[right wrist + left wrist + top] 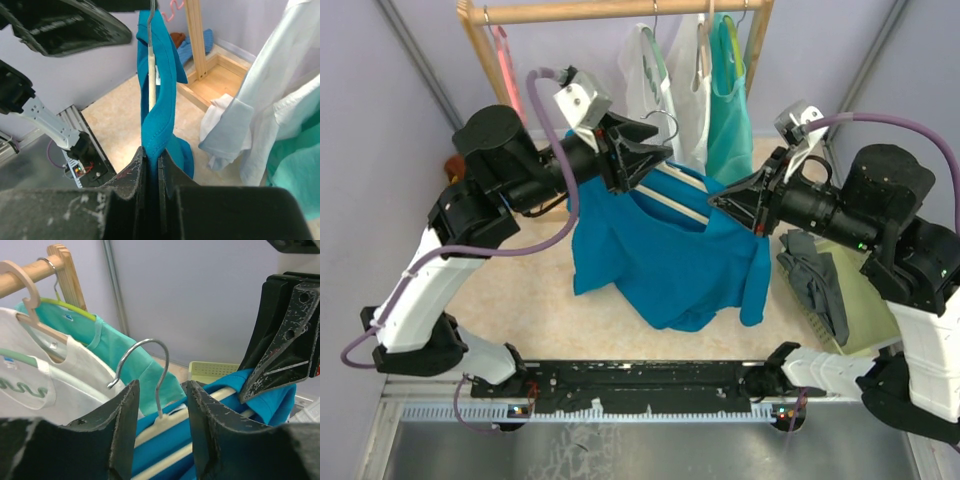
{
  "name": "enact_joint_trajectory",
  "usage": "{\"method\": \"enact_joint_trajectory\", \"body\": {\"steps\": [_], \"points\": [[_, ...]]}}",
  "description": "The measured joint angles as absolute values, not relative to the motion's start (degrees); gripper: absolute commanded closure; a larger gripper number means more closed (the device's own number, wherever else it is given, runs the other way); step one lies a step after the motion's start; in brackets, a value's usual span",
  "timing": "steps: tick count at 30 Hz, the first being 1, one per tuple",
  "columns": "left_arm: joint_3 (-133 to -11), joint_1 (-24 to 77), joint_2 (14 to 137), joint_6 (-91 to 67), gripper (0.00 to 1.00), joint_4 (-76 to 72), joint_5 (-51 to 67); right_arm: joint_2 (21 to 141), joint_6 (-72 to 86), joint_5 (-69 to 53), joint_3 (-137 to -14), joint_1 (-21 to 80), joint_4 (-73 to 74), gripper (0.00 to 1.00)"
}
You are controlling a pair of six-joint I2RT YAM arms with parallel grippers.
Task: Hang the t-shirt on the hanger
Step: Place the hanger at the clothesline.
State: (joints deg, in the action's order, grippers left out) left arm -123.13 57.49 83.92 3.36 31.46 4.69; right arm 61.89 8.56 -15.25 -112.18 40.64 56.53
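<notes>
Left claw (161, 386) is at a narrow gap, straddling the wire hook (145, 347) of the cream hanger (677, 200). No finger contact with the wire is visible, and anything lower is cut off at the frame edge. Right claw (151, 161) is clamped on a fold of the teal t-shirt (665, 260). The hanger bar runs down into that fold, but I can't tell if the bar itself is in the pinch. Shirt hangs mid-air between both claws, above the counter (550, 320), draped over the hanger, which is mostly hidden by fabric. Mint tank top (730, 110) is on the rack behind.
</notes>
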Motion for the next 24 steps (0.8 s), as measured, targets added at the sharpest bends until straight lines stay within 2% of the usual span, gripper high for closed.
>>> {"method": "enact_joint_trajectory", "body": {"steps": [5,18,24], "points": [[-119.22,57.49,79.37,3.86,0.48,29.67,1.98,60.69,8.73,-12.97,-112.31,40.64,58.22,1.0],[-84.09,57.49,51.35,3.66,0.46,20.78,-19.05,55.99,9.52,-10.15,-121.23,40.64,63.18,1.0],[-74.91,57.49,46.7,3.7,0.42,16.62,-24.64,56.75,10.52,-13.74,-128.7,40.64,65.1,1.0]]}}
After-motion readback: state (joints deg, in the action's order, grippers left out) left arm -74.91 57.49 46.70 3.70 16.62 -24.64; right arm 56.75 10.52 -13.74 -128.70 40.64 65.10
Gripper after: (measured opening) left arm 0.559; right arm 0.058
